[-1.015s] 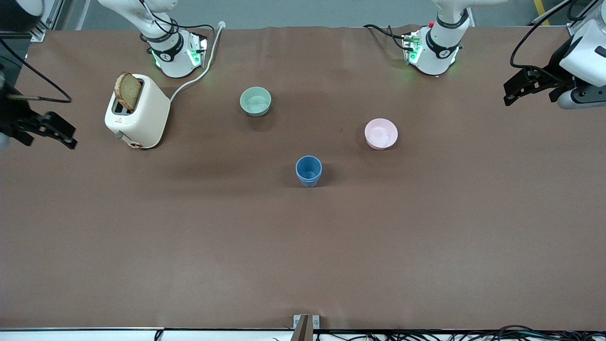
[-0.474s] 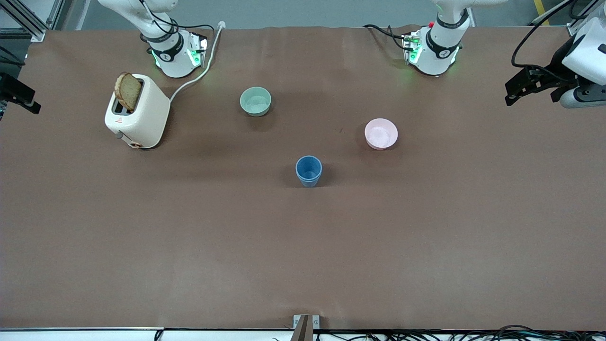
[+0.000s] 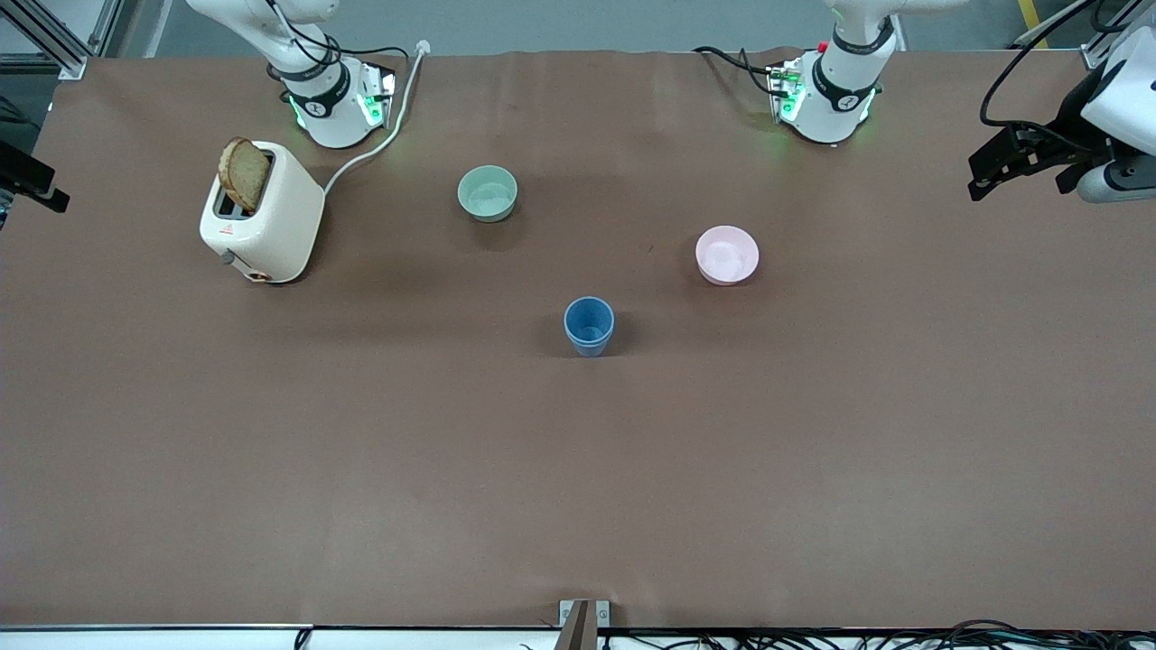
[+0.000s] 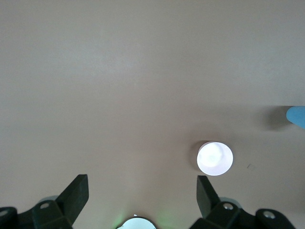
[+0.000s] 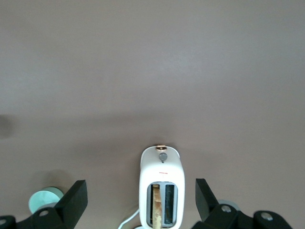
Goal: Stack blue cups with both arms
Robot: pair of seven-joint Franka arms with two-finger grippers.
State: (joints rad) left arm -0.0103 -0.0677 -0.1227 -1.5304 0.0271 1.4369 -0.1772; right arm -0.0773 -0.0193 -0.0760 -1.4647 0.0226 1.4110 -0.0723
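Right tool (image 3: 32,181) drawn back past the table (image 3: 578,469) edge, spread; left tool (image 3: 989,176) likewise spread, high; blue cups (image 3: 589,326) nested upright.

One blue cup (image 3: 589,326) stands mid-table, nearer the camera than the pink bowl (image 3: 727,255).

- Even overhead light; front view sharp.
- Soft shadows beside cup (image 3: 589,326), toaster (image 3: 264,215).
- Left wrist view washed out; pink bowl (image 4: 215,158) blown white.
- Right wrist view dimmer, soft.
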